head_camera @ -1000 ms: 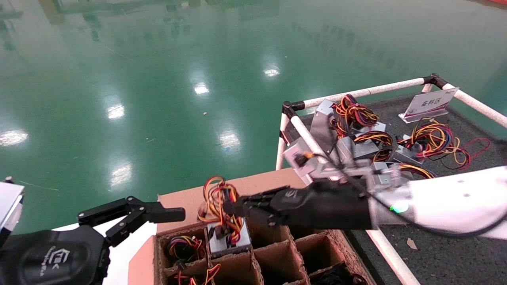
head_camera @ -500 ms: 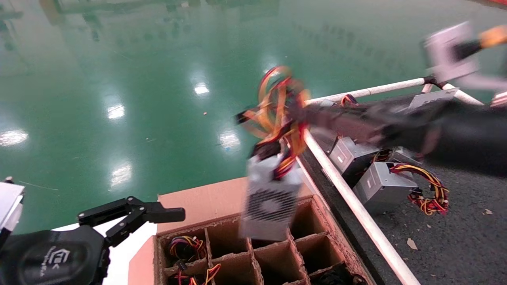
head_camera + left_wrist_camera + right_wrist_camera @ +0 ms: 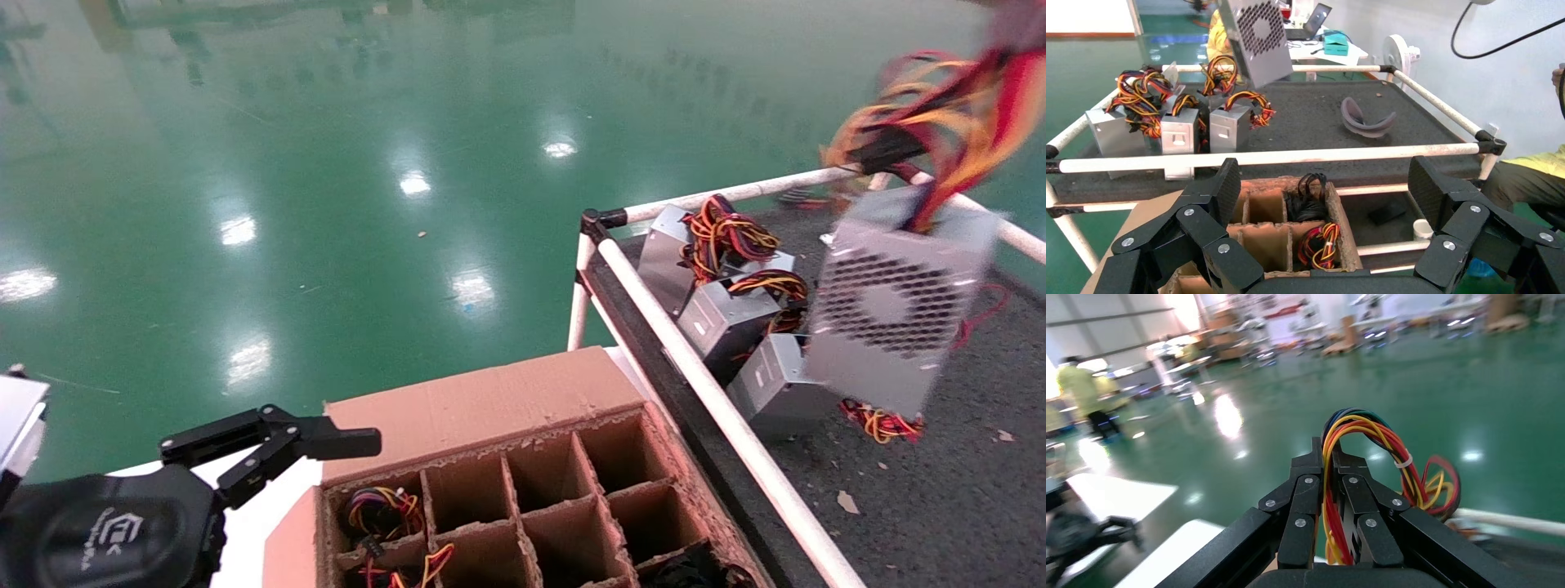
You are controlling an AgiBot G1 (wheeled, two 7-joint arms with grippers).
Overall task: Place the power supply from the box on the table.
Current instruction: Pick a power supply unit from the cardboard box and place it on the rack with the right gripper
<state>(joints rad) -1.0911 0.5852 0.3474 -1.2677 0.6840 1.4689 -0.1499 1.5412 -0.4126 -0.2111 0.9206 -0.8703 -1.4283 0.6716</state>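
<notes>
The right tool (image 3: 1327, 462) is pinching the wire bundle (image 3: 1364, 447), dangling the power supply (image 3: 891, 306) grille-outward above the counter (image 3: 923, 506), beyond its white rail (image 3: 719, 408), while the left tool (image 3: 1321, 202), spread, is idling beside the box (image 3: 482, 408).

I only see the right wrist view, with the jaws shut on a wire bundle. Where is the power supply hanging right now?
Observer: The right gripper holds the power supply by its wires, and it hangs in the air over the table.
Operator: What's close to it?
Observer: Several grey units with wire bundles lie along the white rail, close beside it.
Operator: And the left arm?
Observer: The left gripper is parked, jaws open, beside the box.
</notes>
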